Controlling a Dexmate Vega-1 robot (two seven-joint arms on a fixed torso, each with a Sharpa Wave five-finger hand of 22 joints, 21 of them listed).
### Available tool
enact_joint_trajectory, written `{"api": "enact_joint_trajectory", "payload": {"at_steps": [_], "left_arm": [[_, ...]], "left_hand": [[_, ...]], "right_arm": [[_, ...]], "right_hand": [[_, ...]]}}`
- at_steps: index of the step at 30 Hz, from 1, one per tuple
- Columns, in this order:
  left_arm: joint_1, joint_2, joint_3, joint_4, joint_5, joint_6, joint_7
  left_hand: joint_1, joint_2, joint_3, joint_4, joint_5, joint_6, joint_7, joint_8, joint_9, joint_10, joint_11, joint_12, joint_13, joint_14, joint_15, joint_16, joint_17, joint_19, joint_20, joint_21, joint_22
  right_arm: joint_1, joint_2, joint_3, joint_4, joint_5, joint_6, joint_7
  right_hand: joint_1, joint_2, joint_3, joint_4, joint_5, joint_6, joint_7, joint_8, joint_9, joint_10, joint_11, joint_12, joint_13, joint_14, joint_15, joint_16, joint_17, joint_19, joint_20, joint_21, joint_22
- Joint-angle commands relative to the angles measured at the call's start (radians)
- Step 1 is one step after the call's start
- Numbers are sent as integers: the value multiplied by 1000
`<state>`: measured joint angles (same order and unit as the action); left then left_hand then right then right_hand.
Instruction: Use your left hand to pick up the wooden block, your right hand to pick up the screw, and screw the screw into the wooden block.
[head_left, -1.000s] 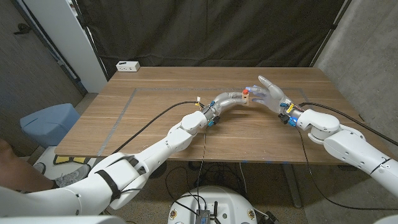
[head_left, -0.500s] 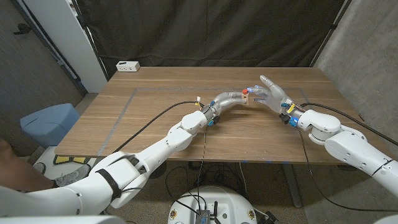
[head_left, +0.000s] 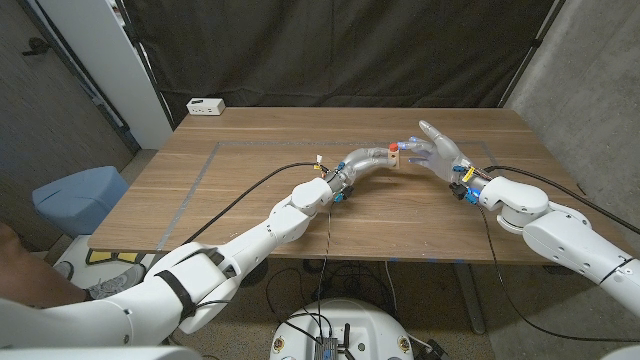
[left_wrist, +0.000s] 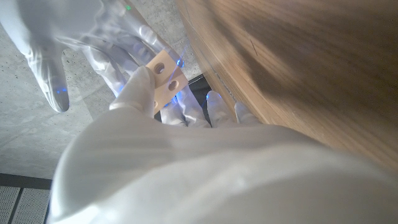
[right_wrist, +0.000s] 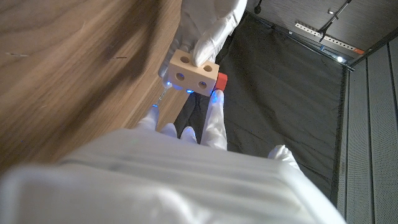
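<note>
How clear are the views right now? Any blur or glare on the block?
Head view: even light, sharp, but the wooden block is tiny between the hands. Left wrist view: the left hand is a blurred white mass up close, with blue glow near the block. Right wrist view: block and red screw head fairly sharp, the right hand blurred.

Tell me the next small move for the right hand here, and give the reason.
Probably keep turning the red screw into the wooden block. The left hand holds the block up, the right hand has fingers on the screw, and its red head seems to sit at the block's side, apparently not fully in.
</note>
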<state>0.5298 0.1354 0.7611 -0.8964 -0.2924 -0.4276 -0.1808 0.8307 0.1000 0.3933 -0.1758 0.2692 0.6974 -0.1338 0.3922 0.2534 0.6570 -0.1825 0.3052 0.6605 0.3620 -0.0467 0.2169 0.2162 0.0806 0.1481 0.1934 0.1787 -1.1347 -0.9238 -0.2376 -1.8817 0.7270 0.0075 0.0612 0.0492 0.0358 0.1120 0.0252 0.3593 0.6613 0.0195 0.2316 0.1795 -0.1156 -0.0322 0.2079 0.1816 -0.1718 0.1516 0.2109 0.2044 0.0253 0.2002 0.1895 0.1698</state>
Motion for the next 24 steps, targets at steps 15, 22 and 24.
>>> {"api": "enact_joint_trajectory", "payload": {"at_steps": [15,22,24], "left_arm": [[-5,-4,1,9,1,-4,-6],[-4,-3,1,4,1,-2,-5],[-4,-2,1,4,2,-2,-5]], "left_hand": [[5,9,23,19,6,45,5,7,1,8,-1,1,3,2,-32,7,3,-1,2,8,2],[5,9,23,19,6,43,6,6,1,9,-1,1,3,0,-30,6,2,-2,3,8,2],[4,10,23,20,6,43,8,6,1,7,-2,0,3,0,-30,5,3,-2,4,8,2]], "right_arm": [[1,-17,2,2,11,7,52],[8,-15,-2,7,18,6,63],[3,-16,1,5,16,7,55]], "right_hand": [[9,8,-6,1,12,84,10,19,5,49,-2,7,0,-48,-11,8,0,12,9,4,2],[9,8,-7,1,13,84,11,16,5,48,-2,5,0,-48,-11,8,0,12,9,4,2],[9,8,-8,1,13,84,10,16,5,49,-2,5,0,-48,-11,8,0,12,9,4,2]]}}
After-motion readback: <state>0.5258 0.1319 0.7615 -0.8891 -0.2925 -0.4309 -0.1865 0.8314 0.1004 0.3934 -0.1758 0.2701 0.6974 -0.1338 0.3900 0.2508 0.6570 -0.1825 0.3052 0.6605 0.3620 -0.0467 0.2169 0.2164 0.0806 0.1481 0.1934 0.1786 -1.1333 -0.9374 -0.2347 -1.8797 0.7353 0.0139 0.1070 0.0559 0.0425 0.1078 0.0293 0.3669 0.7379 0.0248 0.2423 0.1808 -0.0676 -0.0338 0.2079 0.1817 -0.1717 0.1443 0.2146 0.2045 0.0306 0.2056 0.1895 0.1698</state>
